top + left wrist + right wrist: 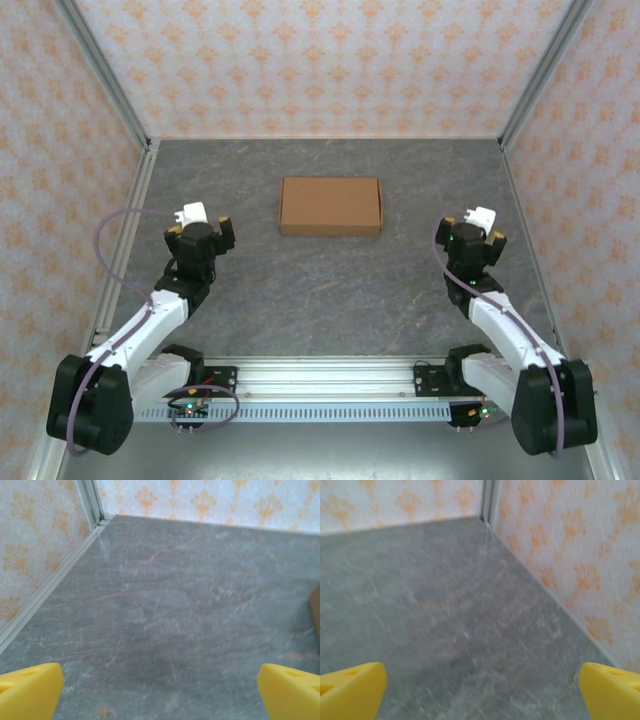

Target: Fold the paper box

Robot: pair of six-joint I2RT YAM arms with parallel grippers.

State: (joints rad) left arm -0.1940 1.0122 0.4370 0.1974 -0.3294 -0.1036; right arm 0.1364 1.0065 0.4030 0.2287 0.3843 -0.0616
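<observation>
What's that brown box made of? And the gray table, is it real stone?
The box looks like plain brown cardboard: matte, even colour, no shine. The table is gray with pale veins like marble, but it could be a printed sheet; I cannot tell which.

Bright, even, diffuse light, apparently from overhead; no glare. Top view is sharp, and the paper box [331, 205] throws only a thin soft shadow on the tabletop [330, 300]. Wrist views are softer, with the right one the blurrier. Yellow fingertips [30, 690] are out of focus in the bottom corners.
</observation>
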